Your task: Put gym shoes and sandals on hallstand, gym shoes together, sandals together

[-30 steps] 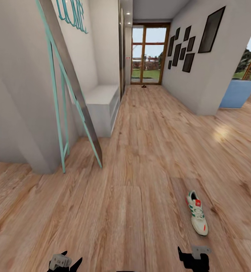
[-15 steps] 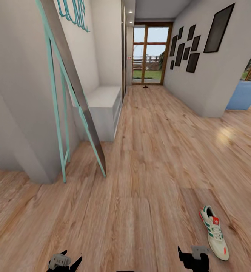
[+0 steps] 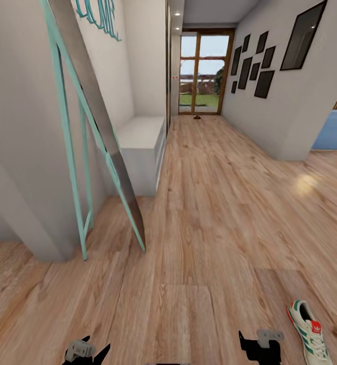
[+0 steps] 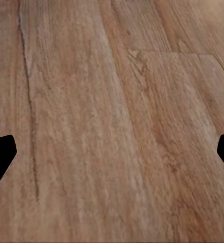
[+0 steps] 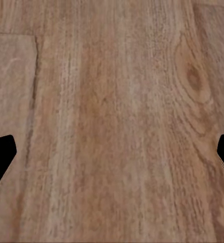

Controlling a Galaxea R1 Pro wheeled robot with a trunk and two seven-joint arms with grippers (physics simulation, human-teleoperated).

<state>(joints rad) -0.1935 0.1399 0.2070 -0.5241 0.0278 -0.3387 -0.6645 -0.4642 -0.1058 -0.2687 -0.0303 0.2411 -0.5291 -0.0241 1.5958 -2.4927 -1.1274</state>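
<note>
We roll forward past the one gym shoe, both grippers empty and spread.

The gym shoe [image 3: 310, 334] now lies on the corridor floor [image 3: 209, 218] at the lower right of our head view, just beside the right gripper [image 3: 260, 345]; a second ago it sat higher and more central, so our base has advanced and the shoe is slipping out of frame, not moving itself. We judge nothing has been collected yet. A small dark object [image 3: 197, 117], perhaps a sandal but too small to tell, rests far down by the glazed door [image 3: 202, 71]. The left gripper [image 3: 85, 351] and the right one hang over bare planks, jaws parted, holding nothing. The pale low bench unit [image 3: 140, 152] stands against the left wall behind a leaning turquoise-framed mirror [image 3: 95, 126]; dark picture frames [image 3: 257, 63] line the right wall.
</note>
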